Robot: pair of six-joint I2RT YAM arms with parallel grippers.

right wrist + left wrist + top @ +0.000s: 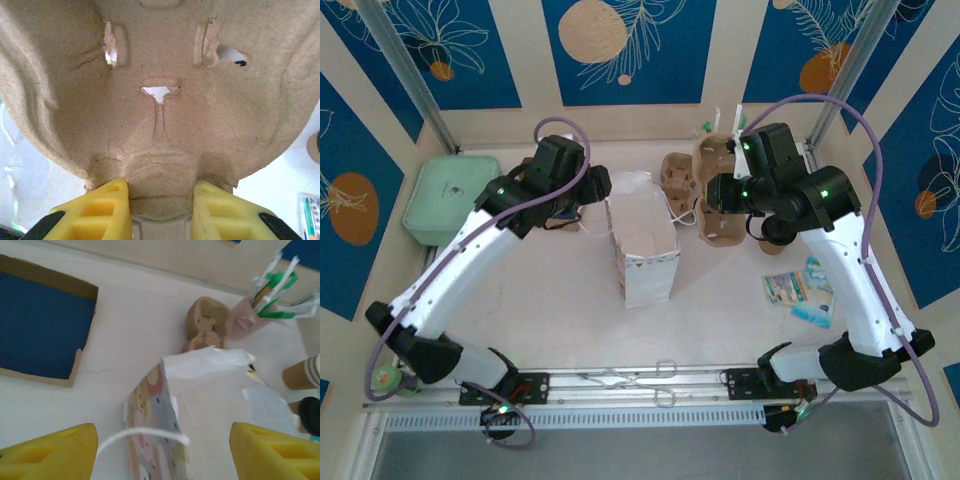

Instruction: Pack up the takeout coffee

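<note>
The takeout coffee I cannot make out for sure: a kraft-brown cup side [298, 376] and a black round edge [312, 416] peek in at the right of the left wrist view. My right gripper [161, 210] is shut on the middle ridge of the brown pulp cup carrier [160, 75], which sits right of the bag [722, 222]. My left gripper [162, 450] is open over the left rim of the white paper bag [215, 400]. The bag's white handle loop [145, 434] lies loose between the yellow fingers [55, 452]. The bag [642, 250] stands upright and open mid-table.
A second pulp carrier [678, 176] and the pink cup of straws [245, 322] stand behind the bag. A mint-green container [445, 197] sits far left. Packets [800, 292] lie at the right. Tongs [630, 378] rest on the front rail.
</note>
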